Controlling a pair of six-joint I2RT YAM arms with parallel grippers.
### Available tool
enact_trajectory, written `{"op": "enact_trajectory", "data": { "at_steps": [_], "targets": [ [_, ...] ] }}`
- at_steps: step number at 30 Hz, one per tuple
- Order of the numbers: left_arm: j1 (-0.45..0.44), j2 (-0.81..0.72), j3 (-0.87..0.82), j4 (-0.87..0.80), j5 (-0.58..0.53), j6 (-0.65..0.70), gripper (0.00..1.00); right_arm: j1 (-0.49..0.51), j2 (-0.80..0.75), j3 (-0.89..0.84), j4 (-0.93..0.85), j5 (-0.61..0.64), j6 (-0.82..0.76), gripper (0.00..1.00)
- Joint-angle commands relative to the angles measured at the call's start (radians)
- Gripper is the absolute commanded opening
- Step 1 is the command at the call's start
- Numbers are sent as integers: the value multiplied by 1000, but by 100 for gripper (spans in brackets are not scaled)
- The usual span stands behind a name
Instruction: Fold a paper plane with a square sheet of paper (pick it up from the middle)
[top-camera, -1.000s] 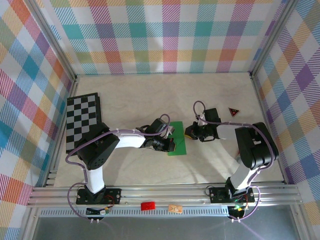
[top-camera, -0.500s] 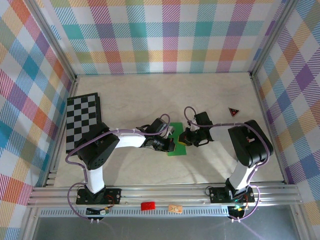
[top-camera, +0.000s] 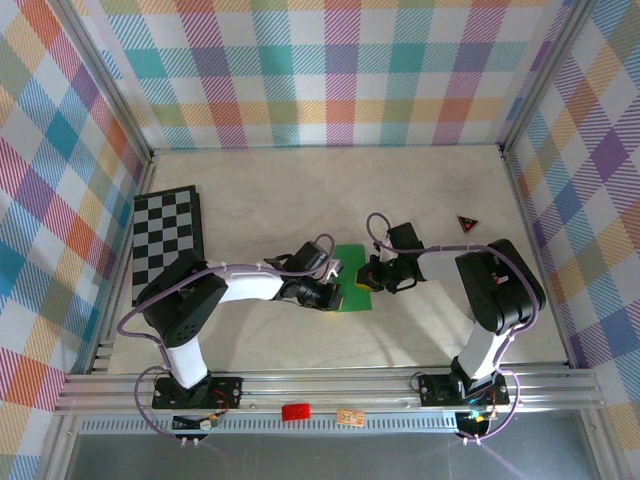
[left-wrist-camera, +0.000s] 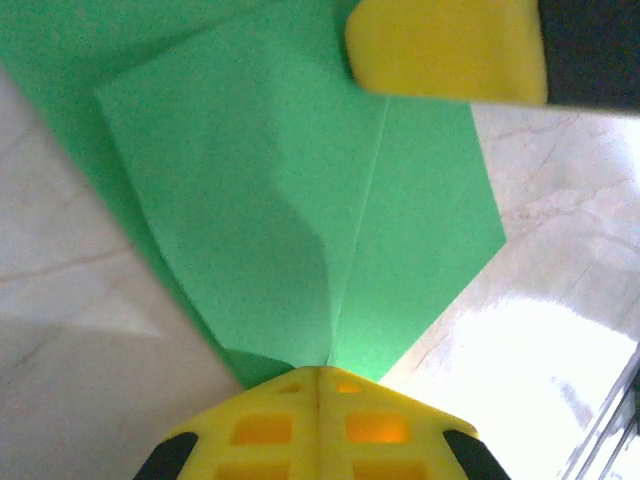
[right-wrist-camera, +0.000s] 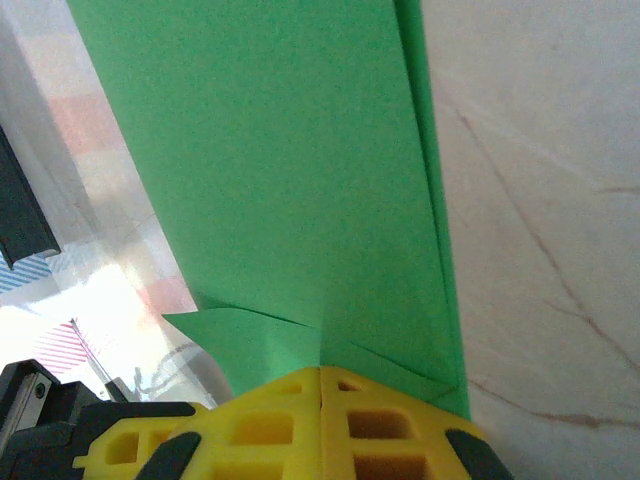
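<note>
Nearest, at the bottom of the overhead frame, a small red block (top-camera: 295, 411) sat on the aluminium rail between the two arm bases. Just above it, at frame centre, the green sheet of paper (top-camera: 350, 262) lay flat on the pale table (top-camera: 260, 190), already creased. The left gripper (top-camera: 332, 295) was at its left edge and the right gripper (top-camera: 368, 280) at its right. Both pincers had their yellow fingers (left-wrist-camera: 270, 435) pressed together. In each wrist view the joined tips met the paper at the bottom of the frame, though whether a layer was nipped between them or merely pinned underneath could not be told. The sheet looked thin, light and limp, likely to slide on the smooth tabletop and buckle rather than hold a shape. The safest hold seemed to be along the centre crease, where doubled layers lend some stiffness, with the other tip pinning it down. Overhead, the arms covered parts of the sheet's sides, so the number of folds was hard to judge. Farther up lay a chessboard (top-camera: 165, 240) at left and a small red-and-black triangle (top-camera: 467, 223) at right.
</note>
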Motion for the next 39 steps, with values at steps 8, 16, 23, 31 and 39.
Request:
{"op": "enact_trajectory", "data": {
  "at_steps": [8,16,23,31,39],
  "targets": [
    [-6,-105,-21,-95,-28,7,5,-3,42,-6,-57,75,-4,0],
    [-7,-4,54,58,42,-85,6,-3,47,-11,-45,70,3,0],
    [-8,32,29,-18,64,-37,5,-3,50,-8,-50,76,-1,0],
    [-11,-46,-53,-99,39,19,5,-3,55,0,-49,71,-4,0],
    [-10,-125,-49,43,-2,-50,5,-3,47,6,-48,62,-6,0]
  ]
}}
